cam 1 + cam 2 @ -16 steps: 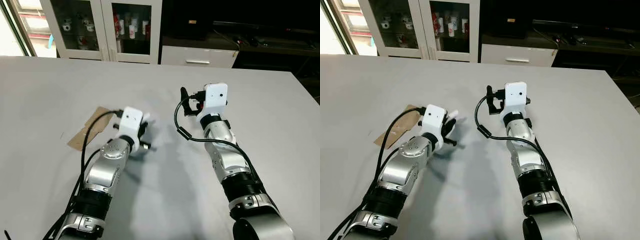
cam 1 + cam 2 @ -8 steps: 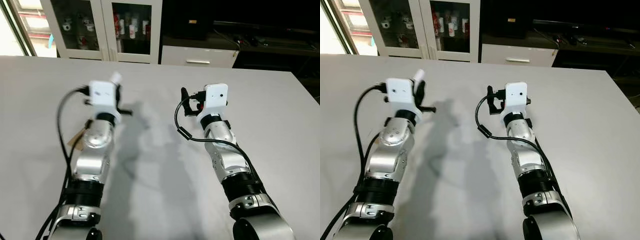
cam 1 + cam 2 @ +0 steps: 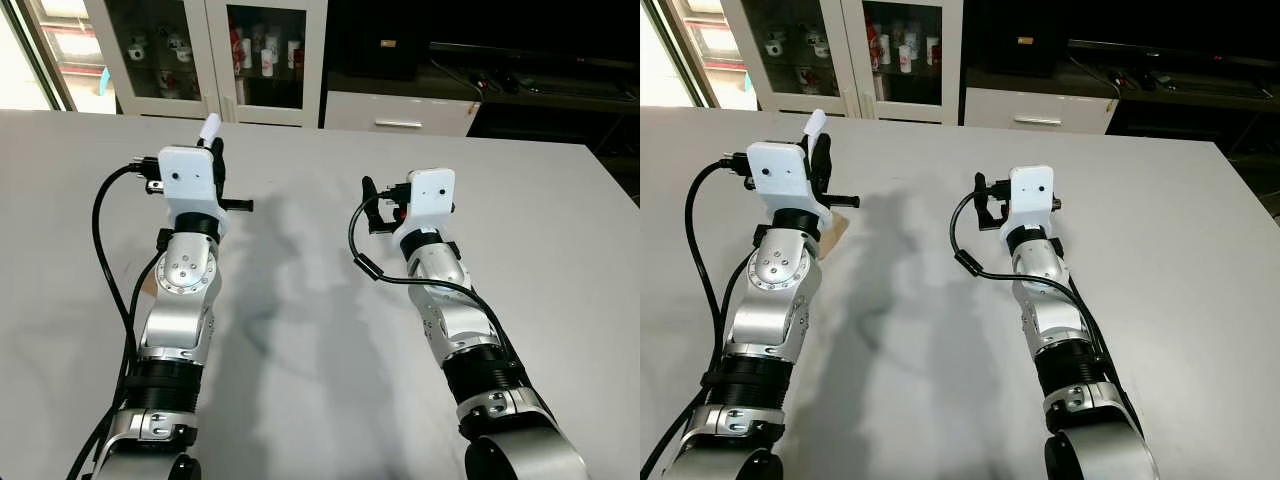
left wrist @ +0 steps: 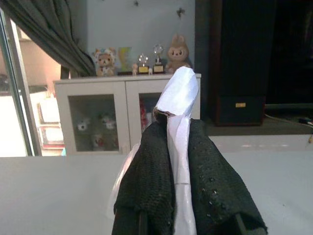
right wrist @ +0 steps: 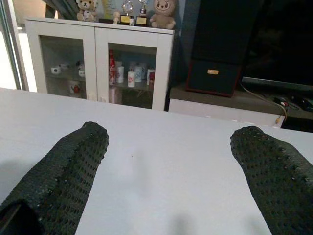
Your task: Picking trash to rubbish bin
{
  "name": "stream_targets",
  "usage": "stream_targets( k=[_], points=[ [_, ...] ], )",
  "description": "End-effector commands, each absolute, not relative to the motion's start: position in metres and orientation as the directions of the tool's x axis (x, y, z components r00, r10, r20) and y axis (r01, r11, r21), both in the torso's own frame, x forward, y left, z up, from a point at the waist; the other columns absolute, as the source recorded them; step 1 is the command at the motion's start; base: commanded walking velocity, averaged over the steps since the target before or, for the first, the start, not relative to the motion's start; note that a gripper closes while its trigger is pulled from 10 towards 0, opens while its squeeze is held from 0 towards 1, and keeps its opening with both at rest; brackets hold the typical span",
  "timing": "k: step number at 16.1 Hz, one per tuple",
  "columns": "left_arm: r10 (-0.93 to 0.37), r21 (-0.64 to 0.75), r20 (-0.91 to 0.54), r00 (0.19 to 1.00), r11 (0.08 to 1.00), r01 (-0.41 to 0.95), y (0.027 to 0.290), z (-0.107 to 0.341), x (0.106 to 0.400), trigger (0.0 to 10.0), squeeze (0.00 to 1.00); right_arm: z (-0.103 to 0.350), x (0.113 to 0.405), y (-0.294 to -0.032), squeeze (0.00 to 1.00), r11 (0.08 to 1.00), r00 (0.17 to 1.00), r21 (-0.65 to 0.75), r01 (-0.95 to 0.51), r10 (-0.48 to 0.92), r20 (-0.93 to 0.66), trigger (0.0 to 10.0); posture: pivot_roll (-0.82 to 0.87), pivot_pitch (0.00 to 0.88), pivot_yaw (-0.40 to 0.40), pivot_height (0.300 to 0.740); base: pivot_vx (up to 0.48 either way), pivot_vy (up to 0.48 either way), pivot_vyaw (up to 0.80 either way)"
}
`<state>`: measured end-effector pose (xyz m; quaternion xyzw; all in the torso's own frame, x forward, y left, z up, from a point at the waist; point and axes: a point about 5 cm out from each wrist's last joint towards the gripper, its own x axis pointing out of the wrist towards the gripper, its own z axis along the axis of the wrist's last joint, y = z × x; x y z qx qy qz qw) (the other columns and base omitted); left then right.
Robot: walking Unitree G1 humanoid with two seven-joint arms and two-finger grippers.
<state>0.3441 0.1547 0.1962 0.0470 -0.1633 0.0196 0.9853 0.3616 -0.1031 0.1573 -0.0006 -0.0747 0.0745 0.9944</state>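
Left eye view: the left arm is raised over the pale grey desk, and its left end effector is up at the far-left side of the scene, fingers pressed together on a white scrap of trash. The scrap pokes out just beyond the fingertips, well clear of the desk surface. Over on the right, the right end effector sits low above the desk, pointing toward the far side. A glass-fronted cabinet stands past the far edge of the desk.

Right eye view: same scene, and here a corner of brown cardboard peeks out on the desk just beside the left arm's wrist, to its right. The white scrap stands above the left wrist's white camera housing, apart from the cardboard below.

Left wrist view: there it is up close, the two black fingers closed tight with the white scrap pinched between them, its crumpled end sticking out past the tips and a strip of it running down the seam between the pads. Behind it, the cabinet carries plush toys and small trophies on top.

Right wrist view: the right end effector's fingers are spread wide, one at each side, with bare desk between them. A dark speaker stands to the right of the cabinet.
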Motion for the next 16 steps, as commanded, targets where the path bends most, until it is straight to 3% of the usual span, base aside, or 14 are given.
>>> stream_targets(
  k=[1,16],
  points=[
    [0.019,0.077,0.296,0.955,0.996,-0.044,0.1510,0.1920,0.3448,10.0,0.00,0.1550,0.3625,-0.1092,0.00,0.992,0.983,-0.003,-0.129,0.129,0.127,10.0,0.03,0.040,-0.068,0.740,0.000,0.000,0.00],
    [0.017,0.079,0.258,0.966,0.996,-0.039,0.1508,0.1898,0.3468,10.0,0.00,0.1552,0.3627,-0.1085,0.00,0.992,0.984,-0.001,-0.129,0.129,0.126,10.0,0.03,0.040,-0.067,0.740,0.000,0.436,0.00]
  ],
)
